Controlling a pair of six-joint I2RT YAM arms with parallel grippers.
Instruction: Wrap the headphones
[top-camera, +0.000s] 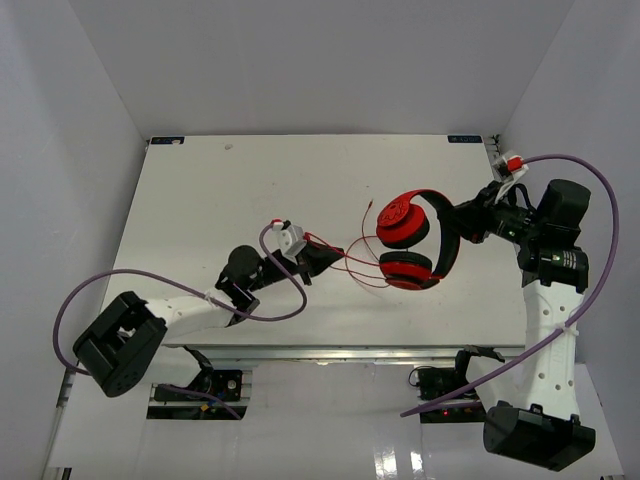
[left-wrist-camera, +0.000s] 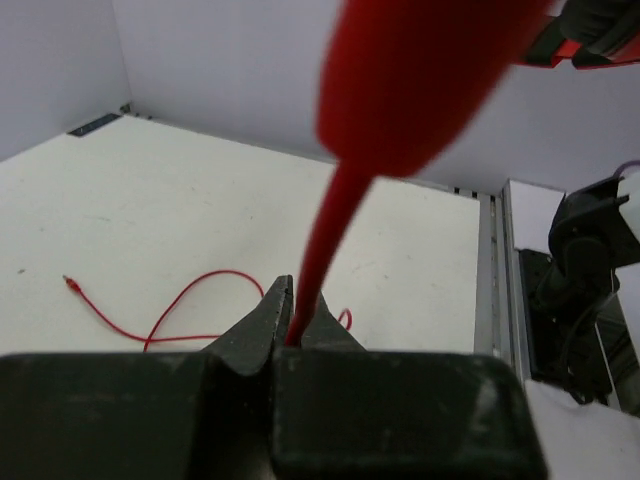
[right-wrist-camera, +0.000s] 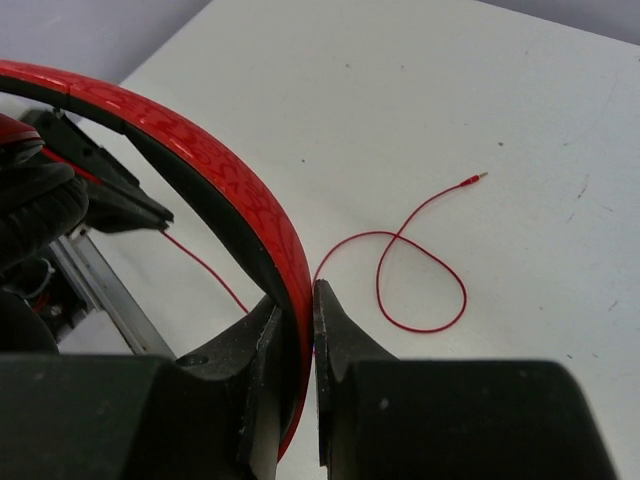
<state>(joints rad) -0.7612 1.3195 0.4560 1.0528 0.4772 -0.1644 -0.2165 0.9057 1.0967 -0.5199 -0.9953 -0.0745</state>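
Observation:
The red headphones (top-camera: 410, 268) hang high above the white table (top-camera: 220, 200) right of centre, with the two round earcups facing left. My right gripper (top-camera: 462, 222) is shut on the red headband (right-wrist-camera: 225, 160), which runs between its jaws (right-wrist-camera: 300, 305). The thin red cable (top-camera: 350, 262) trails left from the earcups. My left gripper (top-camera: 328, 256) is shut on this cable, which rises blurred out of the closed jaws (left-wrist-camera: 298, 303). A slack loop of cable (right-wrist-camera: 425, 275) lies on the table and ends in the plug (right-wrist-camera: 480, 177). In the left wrist view the loop (left-wrist-camera: 190, 295) lies left of the jaws.
Thick purple robot cables (top-camera: 285, 300) (top-camera: 605, 210) arc beside both arms. White walls close in the table at the back and sides. A metal rail (top-camera: 330, 355) runs along the near edge, and the right arm's base (left-wrist-camera: 590, 260) stands in front of the rail.

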